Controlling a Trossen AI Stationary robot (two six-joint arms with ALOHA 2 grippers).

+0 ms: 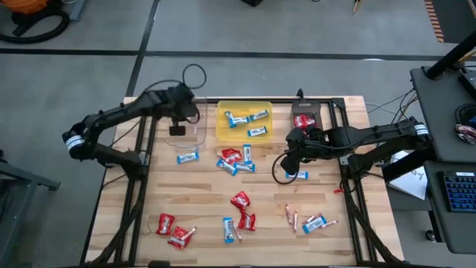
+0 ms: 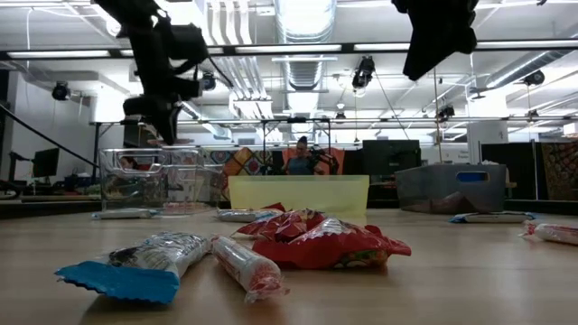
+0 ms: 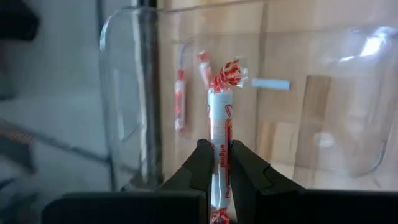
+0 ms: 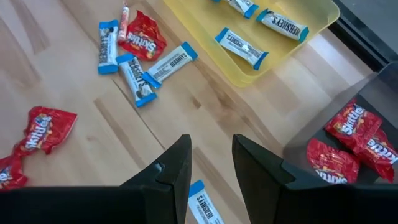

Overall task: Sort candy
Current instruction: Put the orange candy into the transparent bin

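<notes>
A thin pinkish wrapped candy stick [image 3: 218, 134] is pinched lengthwise by the left gripper [image 3: 216, 163], pointing forward over the clear plastic tray [image 1: 195, 132] at eleven o'clock on the wooden slatted table [image 1: 201, 201]. The right gripper [image 4: 211, 158] is held apart above a blue-and-white bar [image 4: 205, 208].

Clear tray [image 1: 195, 134], yellow tray [image 1: 223, 126], dark tray [image 1: 325, 112] along wood table [image 1: 193, 201] far edge.

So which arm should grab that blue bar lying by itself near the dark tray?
Probably the right arm. Its part-open gripper hangs high above that blue bar. The left gripper is busy, shut on a pink stick over the clear tray.
</notes>
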